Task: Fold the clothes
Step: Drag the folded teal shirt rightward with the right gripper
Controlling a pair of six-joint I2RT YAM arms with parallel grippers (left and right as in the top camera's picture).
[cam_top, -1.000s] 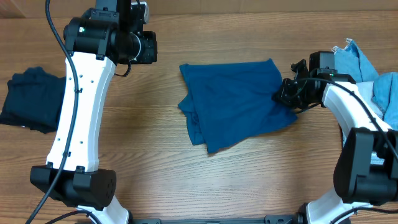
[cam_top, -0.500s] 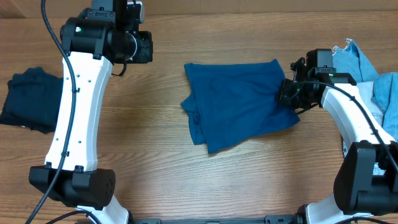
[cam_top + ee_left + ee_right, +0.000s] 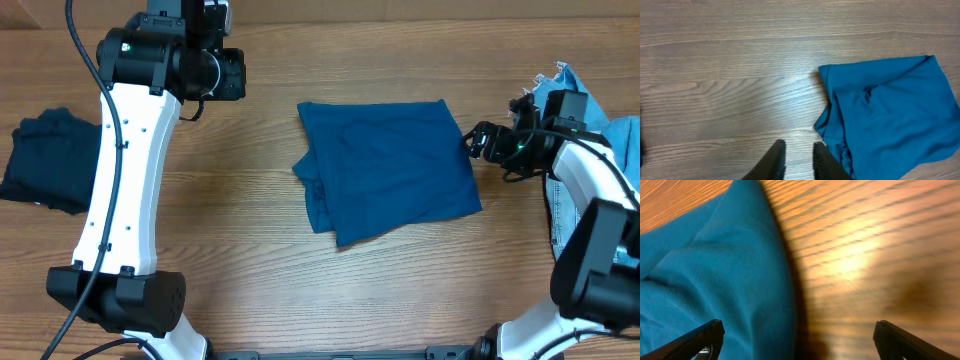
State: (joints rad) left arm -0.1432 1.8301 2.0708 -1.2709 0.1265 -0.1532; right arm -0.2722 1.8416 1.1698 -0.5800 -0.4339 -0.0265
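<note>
Blue garment (image 3: 390, 170) lay rumpled on the desk (image 3: 250, 250); right fingers (image 3: 700, 337) gaped wide, empty, beside its edge; left fingers (image 3: 775, 160) hovered narrowly apart, empty.

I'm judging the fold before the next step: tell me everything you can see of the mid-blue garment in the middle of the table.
The mid-blue garment is a plain, soft-looking knit without print, lying flat on the wooden table as a rough rectangle folded in layers. Its top and right edges run fairly straight. The left side is bunched, with loose flaps poking out at the lower left. Shallow wrinkles cross it. The right gripper is open just off its upper right corner, gripping nothing.
</note>
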